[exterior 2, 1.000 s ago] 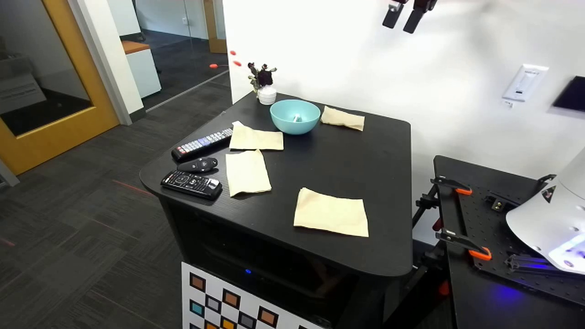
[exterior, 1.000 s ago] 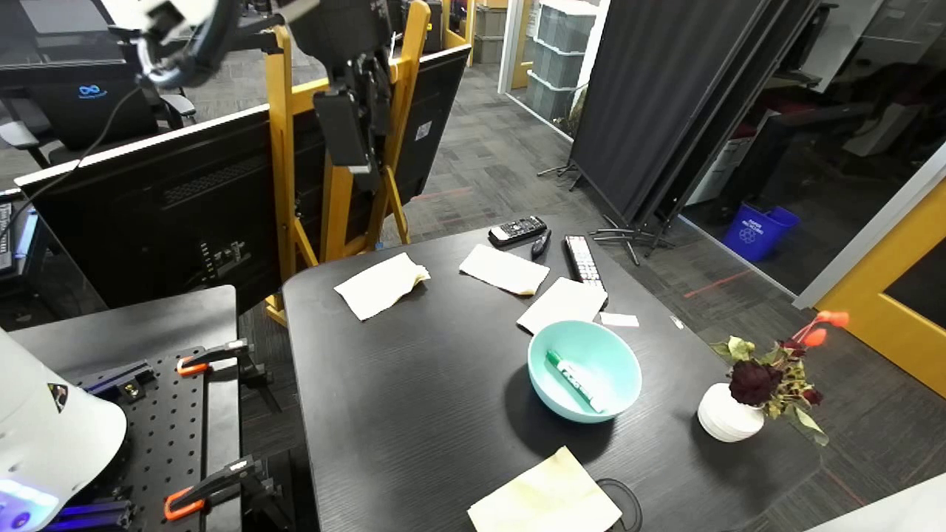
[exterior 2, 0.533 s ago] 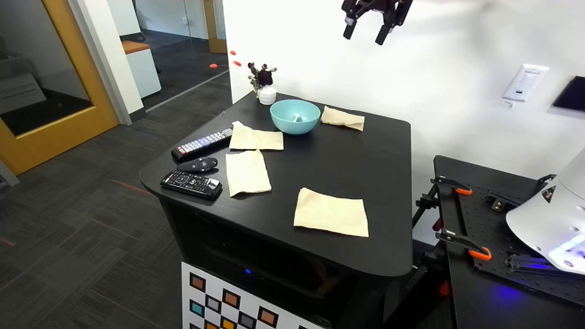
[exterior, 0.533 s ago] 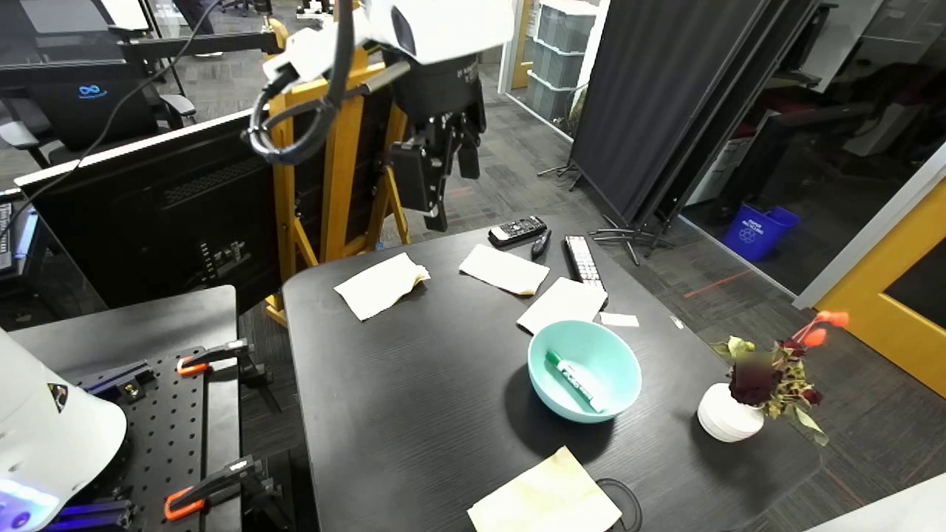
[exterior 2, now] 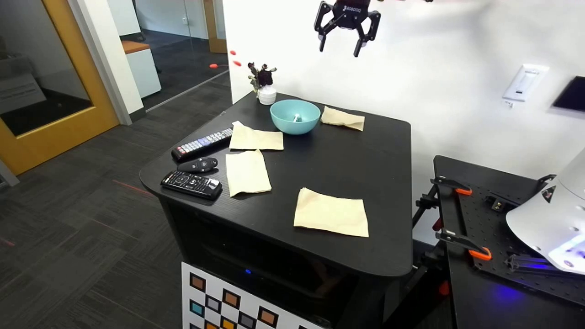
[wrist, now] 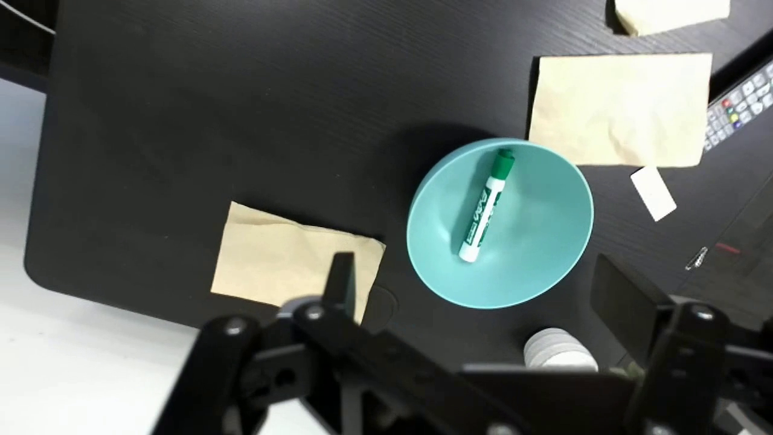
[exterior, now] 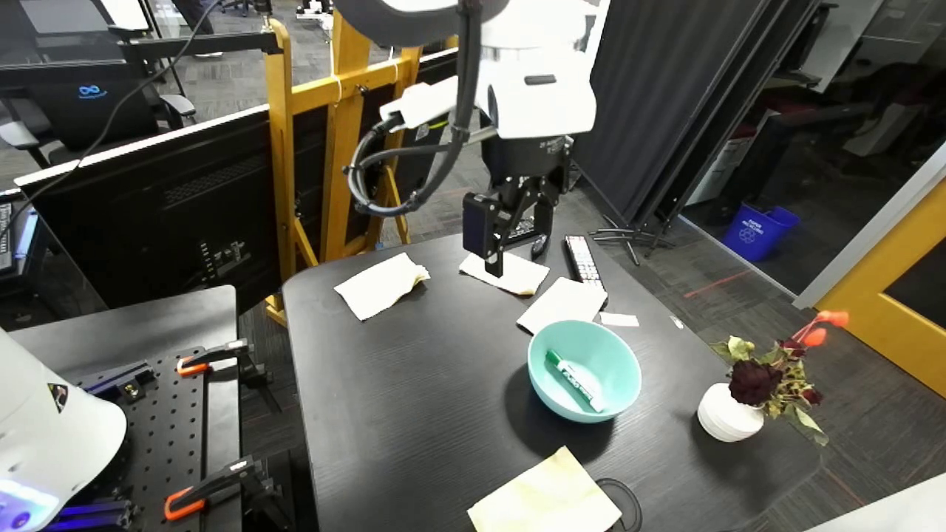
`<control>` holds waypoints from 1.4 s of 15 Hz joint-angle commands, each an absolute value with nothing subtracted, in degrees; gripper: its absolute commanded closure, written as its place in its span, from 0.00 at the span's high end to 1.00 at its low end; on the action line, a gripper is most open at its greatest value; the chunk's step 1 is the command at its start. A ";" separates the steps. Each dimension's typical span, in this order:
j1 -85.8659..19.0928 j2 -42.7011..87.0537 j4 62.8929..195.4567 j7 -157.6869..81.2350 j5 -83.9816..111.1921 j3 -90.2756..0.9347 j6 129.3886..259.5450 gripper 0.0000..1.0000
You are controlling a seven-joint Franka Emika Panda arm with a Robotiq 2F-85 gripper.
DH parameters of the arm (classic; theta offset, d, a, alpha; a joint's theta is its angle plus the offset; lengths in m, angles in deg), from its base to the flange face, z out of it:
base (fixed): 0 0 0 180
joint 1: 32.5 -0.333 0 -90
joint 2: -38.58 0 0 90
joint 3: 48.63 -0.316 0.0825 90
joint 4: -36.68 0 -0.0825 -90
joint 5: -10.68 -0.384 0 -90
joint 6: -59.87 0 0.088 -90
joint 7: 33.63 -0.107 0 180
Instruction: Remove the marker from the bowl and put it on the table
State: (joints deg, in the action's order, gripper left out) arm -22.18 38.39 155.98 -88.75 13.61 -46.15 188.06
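Two fingers (wrist: 628,302) of the downturned gripper (exterior 2: 339,52) stand wide apart around air, seemingly well above the table (exterior: 414,399).

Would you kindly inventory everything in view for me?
Table: 1, black, in all three views
Bowl: 1, turquoise, on the table
Marker: 1, white and green, inside the bowl
Papers: 4, cream, on the table
Remotes: 3, black, near a table corner
Card: 1, white, beside a paper
Ring: 1, black, at a paper's edge
Flower pot: 1, white, on the table
Flowers: several, mostly red, in the pot
Recycling bin: 1, blue, on the floor
Patterned board: 1, multicoloured, below the table's edge
Orange-tipped clamps: 2, black, near the robot base
Office furnishings: count unclear, mixed colours, in the background
Arm: 1, white, above the table
Claw: 1, black, open above the table
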 commanded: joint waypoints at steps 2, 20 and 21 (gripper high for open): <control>-23.59 29.30 146.98 -96.64 14.62 -42.79 187.14 1.00; -25.19 17.58 139.02 -97.66 12.08 -38.66 187.88 1.00; -25.38 17.12 138.70 -97.73 12.14 -38.75 187.88 1.00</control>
State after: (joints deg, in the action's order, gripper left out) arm -24.12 17.65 139.20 -98.12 12.70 -39.90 188.06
